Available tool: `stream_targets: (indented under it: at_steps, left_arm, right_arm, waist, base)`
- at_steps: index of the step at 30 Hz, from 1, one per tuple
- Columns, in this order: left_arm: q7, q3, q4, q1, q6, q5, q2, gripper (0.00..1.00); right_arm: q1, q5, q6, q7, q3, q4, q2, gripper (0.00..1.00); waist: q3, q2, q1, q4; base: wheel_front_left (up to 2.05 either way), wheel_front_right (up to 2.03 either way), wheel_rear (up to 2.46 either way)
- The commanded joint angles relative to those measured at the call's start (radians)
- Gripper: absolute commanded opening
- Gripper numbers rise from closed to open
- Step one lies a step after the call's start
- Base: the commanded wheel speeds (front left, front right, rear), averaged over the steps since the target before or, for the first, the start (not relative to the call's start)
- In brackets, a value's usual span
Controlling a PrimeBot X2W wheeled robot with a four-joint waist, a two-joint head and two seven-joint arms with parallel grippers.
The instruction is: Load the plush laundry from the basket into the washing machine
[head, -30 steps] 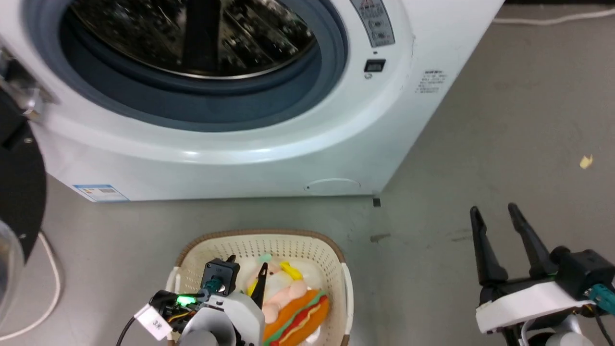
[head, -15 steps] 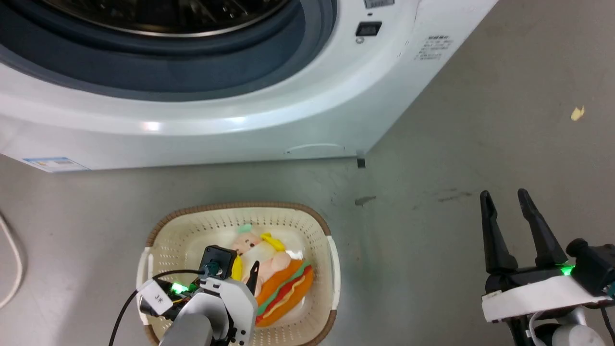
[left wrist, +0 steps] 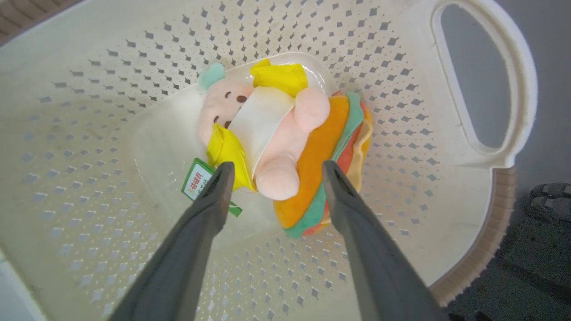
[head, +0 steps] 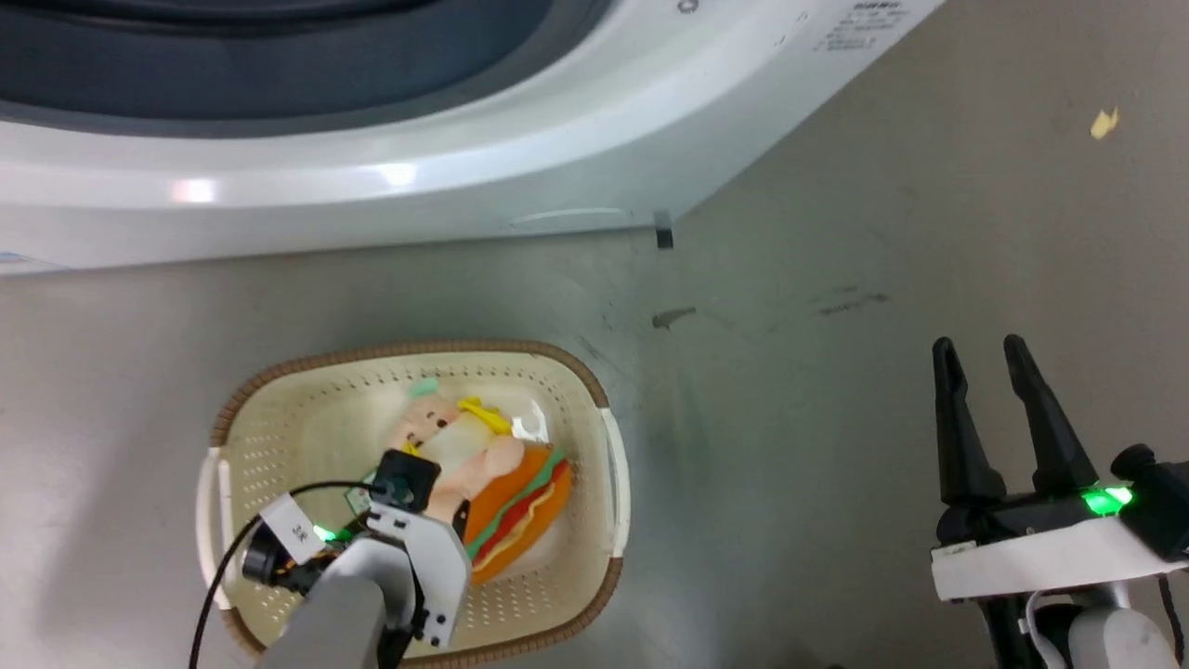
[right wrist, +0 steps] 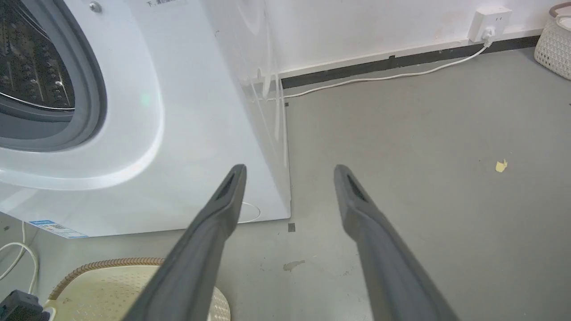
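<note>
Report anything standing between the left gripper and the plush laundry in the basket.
Nothing visible does. The left gripper, open, points straight at the plush laundry, which lies uncovered in the basket.

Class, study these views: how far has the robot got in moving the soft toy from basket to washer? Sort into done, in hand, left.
Done: the white front-loading washing machine shows its steel drum uncovered. In hand: the open left gripper is poised over the pink-and-orange plush laundry in the cream perforated basket, not yet closed. Left: grip, lift, place in the drum. The right gripper is open above the floor.
</note>
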Motion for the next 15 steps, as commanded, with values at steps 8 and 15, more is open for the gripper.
stream_targets:
  at_steps: [8,15]
  left_arm:
    - [0.034,-0.092,0.100,-0.100,-0.025,0.011,0.024,1.00]
    - [0.059,-0.129,0.173,-0.169,-0.004,-0.002,0.038,1.00]
  right_arm:
    - [-0.042,0.048,-0.001,-0.024,0.009,-0.016,0.000,1.00]
    - [-0.044,0.081,-0.001,-0.039,0.025,-0.020,0.000,1.00]
  waist:
    - [0.102,-0.0001,-0.0001,-0.049]
    - [0.169,-0.0001,-0.0001,-0.083]
  base:
    - [0.00,0.00,0.00]
    - [0.00,0.00,0.00]
